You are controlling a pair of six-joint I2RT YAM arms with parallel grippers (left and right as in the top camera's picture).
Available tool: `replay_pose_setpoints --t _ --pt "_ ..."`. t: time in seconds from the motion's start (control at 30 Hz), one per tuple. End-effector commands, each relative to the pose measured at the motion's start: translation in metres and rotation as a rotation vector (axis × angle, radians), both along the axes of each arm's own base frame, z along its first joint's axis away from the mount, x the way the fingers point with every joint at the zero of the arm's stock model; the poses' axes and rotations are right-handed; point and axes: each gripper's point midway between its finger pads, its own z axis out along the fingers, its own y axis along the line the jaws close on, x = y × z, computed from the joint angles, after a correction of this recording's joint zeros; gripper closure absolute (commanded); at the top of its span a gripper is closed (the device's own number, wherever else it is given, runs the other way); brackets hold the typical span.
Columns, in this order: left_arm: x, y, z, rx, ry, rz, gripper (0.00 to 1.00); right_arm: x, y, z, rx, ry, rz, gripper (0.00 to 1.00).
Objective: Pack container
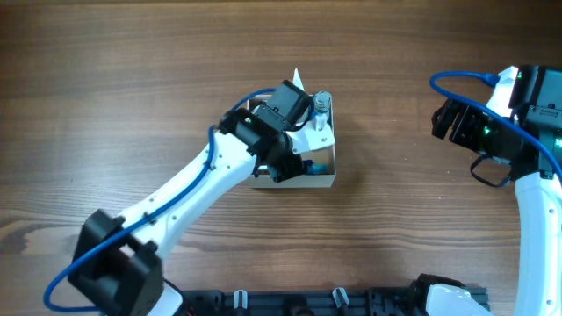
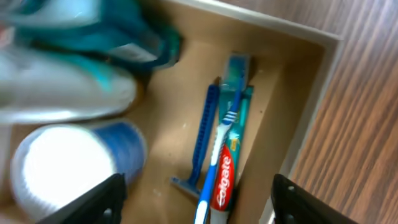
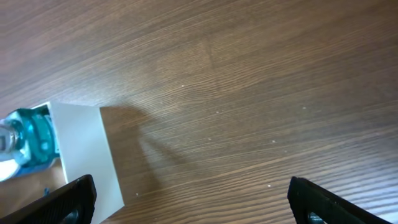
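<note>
1. The wooden tabletop [image 1: 132, 79] carries only the container, as far as the overhead view shows. No loose toiletry shows outside it, so I judge the packing close to finished.
2. The container [image 2: 311, 112] sits directly under the left hand [image 2: 198, 202], its tan floor filling that wrist view. Its white wall runs past the hand's right finger.
3. The left hand is released: its fingers are spread wide with nothing between them, poised over the box. What is left seems to be lifting it out.
4. The right hand [image 3: 189, 199] is likewise spread and empty. It hangs over bare tabletop, well apart from the container, whose corner lies off its left finger.
5. A teal bottle [image 3: 28, 140] stands inside the container's edge nearest the right hand. It appears blurred ahead of the left hand, toward its left.
6. A round white-lidded jar [image 2: 68, 162] sits just beside the left finger.
7. A Colgate toothpaste tube [image 2: 224, 183] lies between the fingers, near the right wall.
8. A toothbrush [image 2: 227, 124] rests along the tube.
9. A blue razor [image 2: 202, 140] lies just left of both.
10. Bare floor between jar and razor is the widest gap. The wall at the right finger is the edge to mind when rising.
</note>
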Motion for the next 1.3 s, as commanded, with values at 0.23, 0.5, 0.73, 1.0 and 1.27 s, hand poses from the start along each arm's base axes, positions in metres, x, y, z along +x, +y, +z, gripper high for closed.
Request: replay_pose_setpoints --t 0.23,0.5,0.73,1.0,1.27 --pt "0.064 0.146 0.132 -0.367 -0.19 0.828 0.0 0.01 0.051 -0.008 -0.02 0.015 0.226 0.0" --pt "0.095 0.244 0.087 -0.466 -0.021 1.289 0.0 0.072 0.058 -0.032 -0.041 -0.03 0.253 0.0" --pt "0.084 0.258 0.061 -0.396 0.07 1.334 0.0 0.079 0.039 -0.03 -0.078 -0.047 0.105 0.0" --pt "0.044 0.247 0.047 -0.444 0.046 1.284 0.0 0.034 0.035 -0.031 -0.08 -0.064 0.054 0.0" --pt "-0.041 0.222 0.036 -0.581 -0.072 1.179 0.0 -0.039 0.036 -0.036 -0.067 -0.258 0.028 0.0"
